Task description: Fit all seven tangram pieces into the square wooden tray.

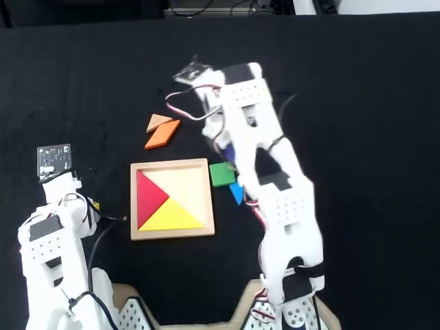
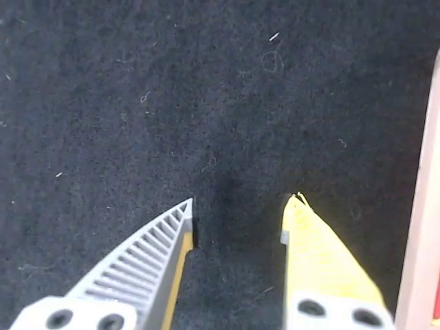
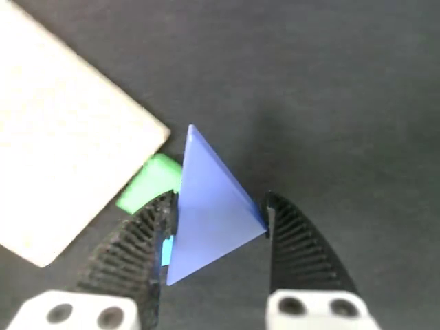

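The square wooden tray (image 1: pixel 172 232) lies mid-table with a red triangle (image 1: pixel 149 194) and a yellow triangle (image 1: pixel 172 216) inside it. My right gripper (image 3: pixel 218 203) hangs past the tray's far right corner, shut on a large blue triangle (image 3: pixel 210 213), seen from above as a dark blue patch (image 1: pixel 229 152). A green square (image 1: pixel 221 174) and a small light-blue triangle (image 1: pixel 237 192) lie just right of the tray. An orange parallelogram (image 1: pixel 162 134) and a tan triangle (image 1: pixel 158 122) sit beyond the tray. My left gripper (image 2: pixel 240 206) stands open over bare cloth, left of the tray.
Black cloth covers the whole table. The tray's pale edge (image 2: pixel 421 206) runs close beside the left gripper. The tray's corner (image 3: pixel 69 151) and the green square (image 3: pixel 151 184) lie under the right gripper. The right arm (image 1: pixel 275 192) stretches over the pieces beside the tray.
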Available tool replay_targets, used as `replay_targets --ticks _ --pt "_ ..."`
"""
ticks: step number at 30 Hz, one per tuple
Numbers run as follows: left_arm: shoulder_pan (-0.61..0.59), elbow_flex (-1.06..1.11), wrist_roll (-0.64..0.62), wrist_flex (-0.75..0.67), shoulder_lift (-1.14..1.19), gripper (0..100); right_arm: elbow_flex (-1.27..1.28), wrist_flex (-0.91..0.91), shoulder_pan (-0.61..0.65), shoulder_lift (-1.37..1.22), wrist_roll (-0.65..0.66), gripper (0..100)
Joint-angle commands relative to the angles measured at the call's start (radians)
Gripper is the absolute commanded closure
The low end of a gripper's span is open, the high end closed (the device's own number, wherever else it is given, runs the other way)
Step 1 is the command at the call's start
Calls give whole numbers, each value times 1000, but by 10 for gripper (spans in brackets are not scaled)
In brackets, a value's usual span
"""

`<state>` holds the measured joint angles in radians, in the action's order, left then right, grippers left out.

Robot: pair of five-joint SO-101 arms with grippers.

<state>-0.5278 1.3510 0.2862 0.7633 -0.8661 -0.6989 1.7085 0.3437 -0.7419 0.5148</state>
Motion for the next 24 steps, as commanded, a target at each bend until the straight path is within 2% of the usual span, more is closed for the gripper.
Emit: replay_targets --ticks 1,5,11,14,18,24 --pt "-1 -7 9 0 -15 786 -53 23 95 16 -48 893" --pt "-2 -7 9 0 -15 786 -45 20 176 30 -81 893" --pt "-2 -7 9 0 -15 786 -15 15 192 28 -138 893" --pt "-2 -7 9 0 -15 786 54 -20 206 31 -158 904" --pt "-2 -7 9 0 -15 786 177 -68 215 79 -195 990" --pt "-2 -7 9 0 -15 786 381 -160 229 283 -219 973"
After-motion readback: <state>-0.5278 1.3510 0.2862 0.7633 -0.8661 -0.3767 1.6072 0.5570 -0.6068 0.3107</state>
